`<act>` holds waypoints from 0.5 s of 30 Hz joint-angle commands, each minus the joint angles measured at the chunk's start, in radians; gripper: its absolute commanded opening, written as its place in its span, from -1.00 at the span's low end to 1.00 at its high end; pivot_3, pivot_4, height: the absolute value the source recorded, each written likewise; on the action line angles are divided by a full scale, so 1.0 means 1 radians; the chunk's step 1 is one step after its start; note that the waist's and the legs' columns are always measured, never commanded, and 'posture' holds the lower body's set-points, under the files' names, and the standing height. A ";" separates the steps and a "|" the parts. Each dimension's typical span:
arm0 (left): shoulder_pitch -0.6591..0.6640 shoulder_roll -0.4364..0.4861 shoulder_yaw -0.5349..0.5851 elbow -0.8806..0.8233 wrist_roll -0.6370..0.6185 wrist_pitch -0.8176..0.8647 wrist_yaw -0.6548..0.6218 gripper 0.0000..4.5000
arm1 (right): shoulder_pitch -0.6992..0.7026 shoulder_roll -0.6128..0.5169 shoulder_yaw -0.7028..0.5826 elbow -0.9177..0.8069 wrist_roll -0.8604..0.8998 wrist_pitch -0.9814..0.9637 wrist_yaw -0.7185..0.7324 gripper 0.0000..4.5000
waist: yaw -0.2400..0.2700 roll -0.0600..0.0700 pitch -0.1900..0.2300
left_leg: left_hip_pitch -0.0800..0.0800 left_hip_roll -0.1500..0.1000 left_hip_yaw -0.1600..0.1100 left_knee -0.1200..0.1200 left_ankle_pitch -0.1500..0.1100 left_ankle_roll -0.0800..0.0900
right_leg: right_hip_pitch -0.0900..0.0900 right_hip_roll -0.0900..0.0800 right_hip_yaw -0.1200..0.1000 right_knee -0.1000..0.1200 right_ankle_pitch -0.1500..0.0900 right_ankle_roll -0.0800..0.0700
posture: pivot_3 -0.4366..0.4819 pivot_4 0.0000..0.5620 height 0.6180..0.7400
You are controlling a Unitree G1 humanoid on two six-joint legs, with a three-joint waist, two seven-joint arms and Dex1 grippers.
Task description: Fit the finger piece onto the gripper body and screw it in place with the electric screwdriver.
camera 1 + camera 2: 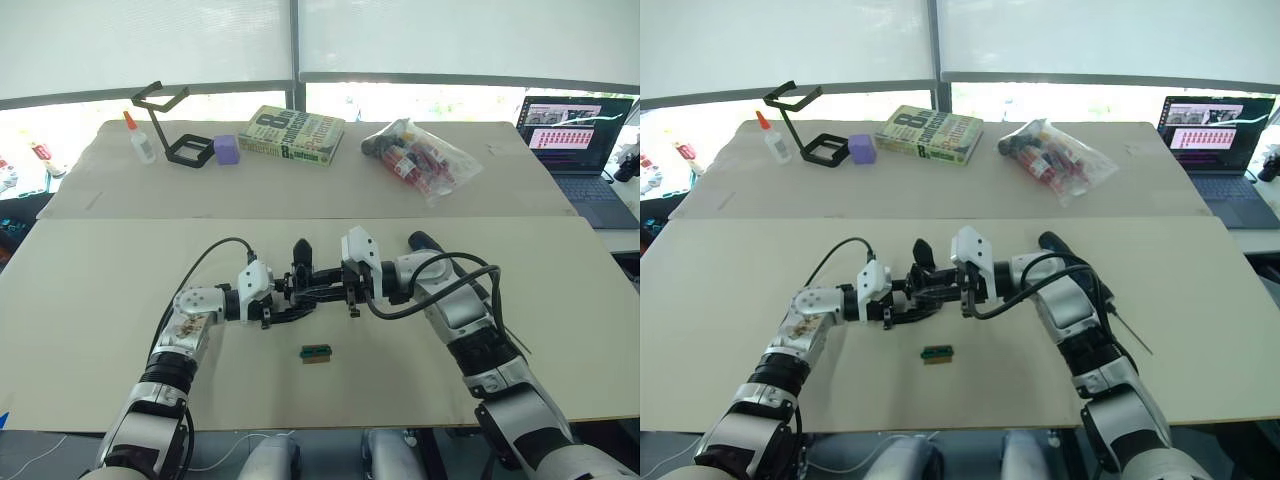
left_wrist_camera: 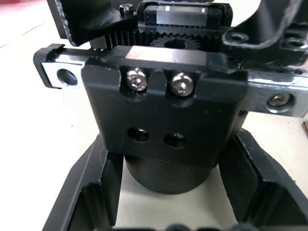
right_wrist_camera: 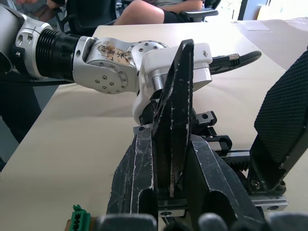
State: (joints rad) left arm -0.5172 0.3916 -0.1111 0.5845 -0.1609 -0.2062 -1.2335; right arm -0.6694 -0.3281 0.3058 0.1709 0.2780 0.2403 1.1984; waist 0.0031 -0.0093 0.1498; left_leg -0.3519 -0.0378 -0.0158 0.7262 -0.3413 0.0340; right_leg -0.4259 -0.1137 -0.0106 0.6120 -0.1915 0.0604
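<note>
Office-like lab, laptop (image 1: 578,140), book (image 1: 292,133), glue bottle (image 1: 140,139), window blinds (image 1: 150,40)

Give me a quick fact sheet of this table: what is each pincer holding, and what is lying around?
Left pincer: closed on the gripper body
Right pincer: gripping the finger piece, upright against the gripper body
Electric screwdriver: lying on the table, partly under the right arm, untouched
Small green block: on the table, on the robot's side of the pincers
Far side: glue bottle, book, clear bag, laptop
</note>
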 commanded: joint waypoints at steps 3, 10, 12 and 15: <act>0.026 -0.008 -0.026 0.002 0.013 0.019 0.002 0.02 | 0.002 0.007 0.025 -0.034 0.000 0.033 0.019 -0.83 | -0.001 0.000 0.000 | 0.000 0.000 0.000 0.000 0.000 0.000 | 0.000 0.000 0.000 0.000 0.000 0.000 | -0.05 -0.47 1.00; 0.032 -0.011 -0.029 -0.008 0.009 0.029 -0.003 0.02 | 0.001 -0.006 0.050 -0.040 -0.024 0.075 0.016 -0.83 | -0.001 0.002 -0.001 | 0.000 0.000 0.000 0.000 0.000 0.000 | 0.000 0.000 0.000 0.000 0.000 0.000 | -0.05 -0.47 1.00; 0.032 -0.010 -0.029 -0.008 0.009 0.030 -0.005 0.02 | 0.000 -0.012 0.059 -0.031 -0.039 0.076 0.012 -0.83 | -0.001 0.002 -0.001 | 0.000 0.000 0.000 0.000 0.000 0.000 | 0.000 0.000 0.000 0.000 0.000 0.000 | -0.05 -0.47 1.00; 0.035 -0.010 -0.031 -0.012 0.009 0.033 -0.007 0.02 | -0.016 -0.002 0.055 -0.001 -0.049 0.097 -0.019 -0.83 | -0.003 0.003 -0.002 | 0.000 0.000 0.000 0.000 0.000 0.000 | 0.000 0.000 0.000 0.000 0.000 0.000 | -0.05 -0.47 1.00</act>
State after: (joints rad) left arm -0.5055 0.3927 -0.1095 0.5686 -0.1613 -0.1925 -1.2284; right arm -0.6837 -0.3267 0.3391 0.1409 0.2651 0.3019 1.1962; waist 0.0005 -0.0066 0.1481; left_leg -0.3519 -0.0378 -0.0163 0.7259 -0.3413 0.0340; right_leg -0.4257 -0.1137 -0.0109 0.6118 -0.1914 0.0604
